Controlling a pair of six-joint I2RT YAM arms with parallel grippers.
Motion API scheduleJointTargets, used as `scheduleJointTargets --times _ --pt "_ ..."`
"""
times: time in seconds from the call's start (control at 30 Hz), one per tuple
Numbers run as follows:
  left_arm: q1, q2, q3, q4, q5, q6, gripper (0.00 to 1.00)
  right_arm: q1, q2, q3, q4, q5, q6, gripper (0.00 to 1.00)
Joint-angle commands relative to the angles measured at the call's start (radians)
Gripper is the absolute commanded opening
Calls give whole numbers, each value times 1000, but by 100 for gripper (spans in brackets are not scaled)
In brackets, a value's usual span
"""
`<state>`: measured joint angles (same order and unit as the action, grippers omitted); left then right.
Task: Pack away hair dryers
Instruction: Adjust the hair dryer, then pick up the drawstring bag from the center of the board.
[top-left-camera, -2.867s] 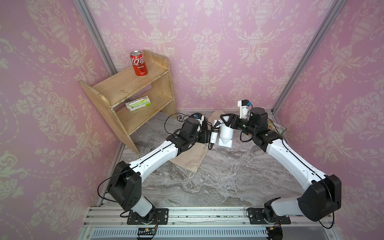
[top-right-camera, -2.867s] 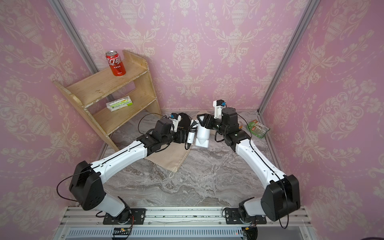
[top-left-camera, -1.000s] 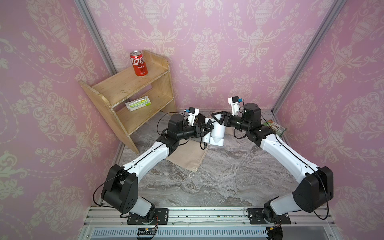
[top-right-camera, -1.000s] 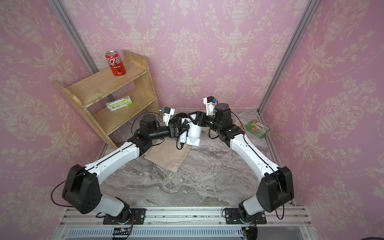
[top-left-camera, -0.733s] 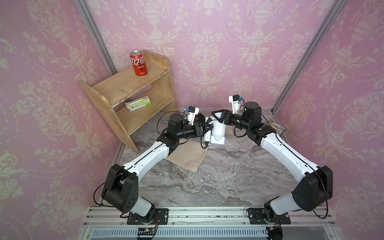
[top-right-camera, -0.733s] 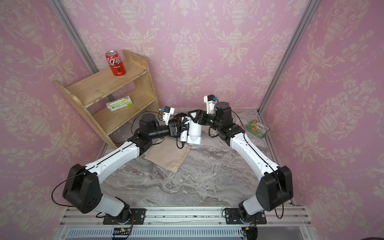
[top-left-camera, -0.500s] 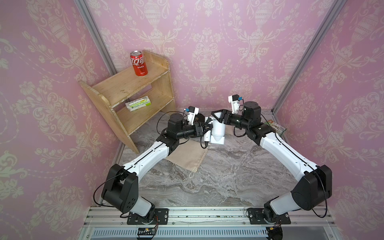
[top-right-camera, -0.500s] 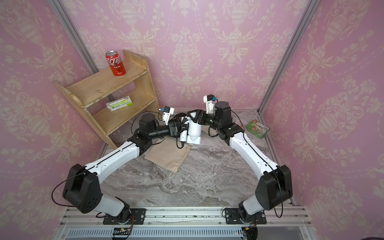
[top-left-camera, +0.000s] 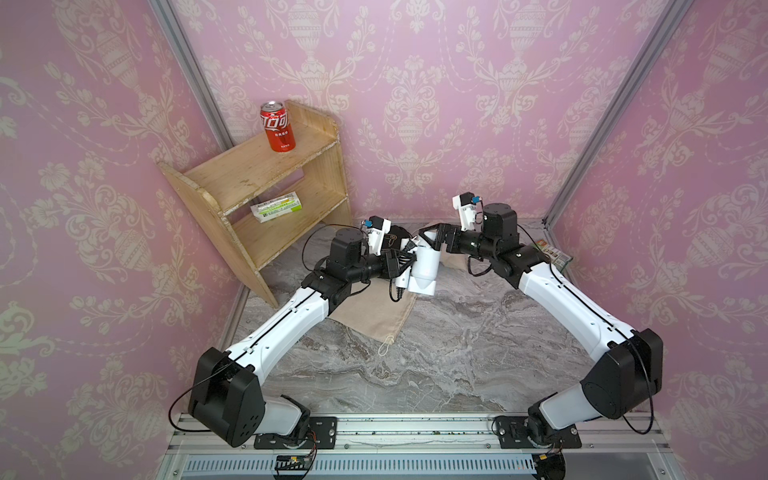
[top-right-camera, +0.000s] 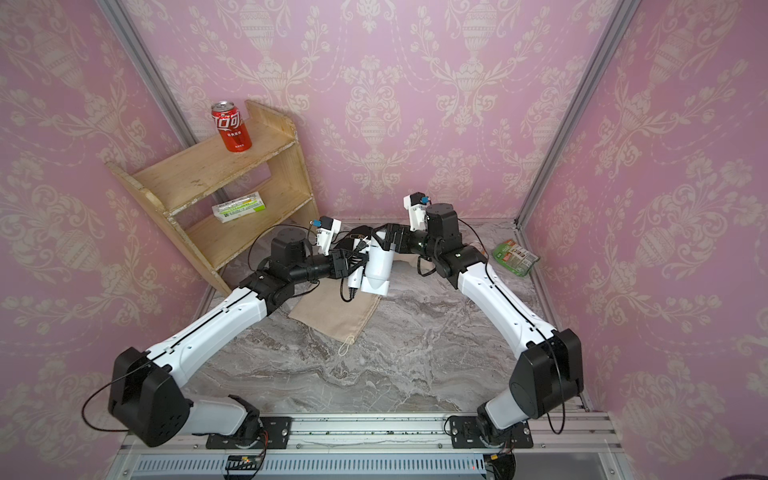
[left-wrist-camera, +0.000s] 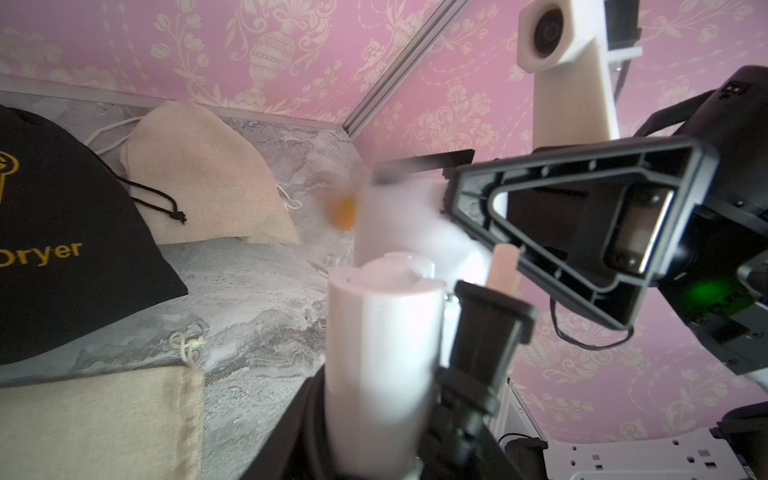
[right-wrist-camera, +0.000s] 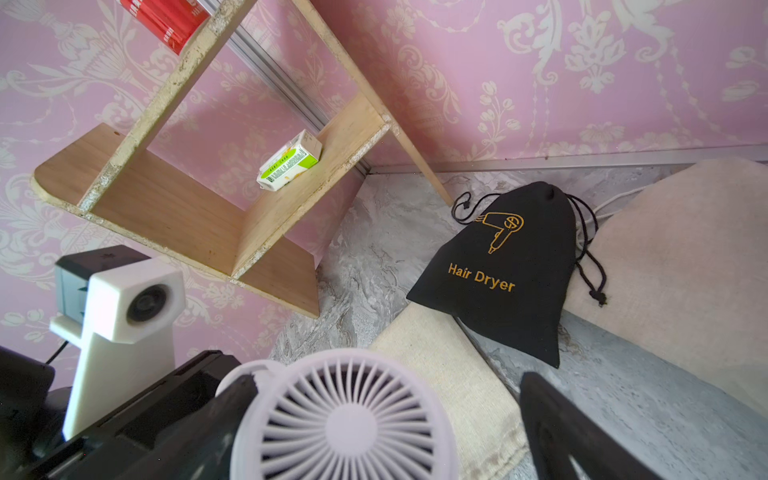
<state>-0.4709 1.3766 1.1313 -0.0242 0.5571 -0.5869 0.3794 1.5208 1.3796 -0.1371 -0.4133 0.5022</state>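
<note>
Left wrist view: the left fingers (left-wrist-camera: 297, 432) pinch the round handle of a white hair dryer (left-wrist-camera: 382, 332), and a black plug (left-wrist-camera: 490, 328) is crowded in beside it. Right wrist view: the right fingers (right-wrist-camera: 557, 428) stand spread on either side of the rear grille, with a gap on one side, so they are not gripping.

In both top views the hair dryer (top-left-camera: 426, 266) (top-right-camera: 376, 266) hangs clear of the desk (top-left-camera: 436, 361), nozzle end lower, over a flat beige pouch (top-left-camera: 374, 311).

Step, as judged: the hair dryer is carried by the left arm alone and is ready for bagging. The next move needs the free right fingers to lift the pouch mouth open and the nozzle to be aimed into it. The loose cord could snag.

Materials:
- Hair dryer: hard, smooth plastic, cylindrical, with a grille of radial slats.
- Beige pouch: coarse weave, limp, with a drawstring.
- Black pouch (right-wrist-camera: 498, 274): soft cloth with gold print.
- Desk: grey marble pattern, slick.
</note>
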Motion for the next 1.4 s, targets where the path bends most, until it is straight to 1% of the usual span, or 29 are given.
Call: scheduleJointTargets --times 0.0,0.13,0.27,0.37,0.43,0.57,0.67,0.73,0.9,1.0,1.1,1.23,1.37 --pt "36 -83 42 -98 -102 65 7 -46 -17 8 -66 128 -38 100" --pt "82 -131 51 -285 -227 75 8 -44 -32 -36 -87 166 -84 99" --pt "146 -175 39 -402 -285 84 10 -22 -48 -126 -89 190 -106 96" --pt "199 -186 35 -479 -335 93 9 30 -59 -195 -90 223 -111 95" --pt "243 -191 25 -507 -342 83 9 80 -60 -257 -95 248 -119 93" --pt "290 -203 13 -542 -379 80 9 170 -40 -301 -152 324 -157 87" --pt "315 -199 10 -567 -395 90 9 222 -21 -334 -159 306 -104 84" --pt "324 -195 9 -574 -409 93 9 264 8 -348 -153 291 -37 80" --pt "330 -200 -8 -553 -410 84 9 342 127 -317 -118 270 85 69" --pt "331 -198 -7 -551 -405 83 9 364 206 -264 -109 245 147 62" --pt "331 -202 -8 -544 -398 81 8 373 281 -216 -121 234 169 57" --pt "330 -202 -11 -531 -385 78 8 378 340 -155 -134 235 192 50" --pt "331 -203 -16 -513 -378 78 8 382 384 -138 -136 240 205 47"
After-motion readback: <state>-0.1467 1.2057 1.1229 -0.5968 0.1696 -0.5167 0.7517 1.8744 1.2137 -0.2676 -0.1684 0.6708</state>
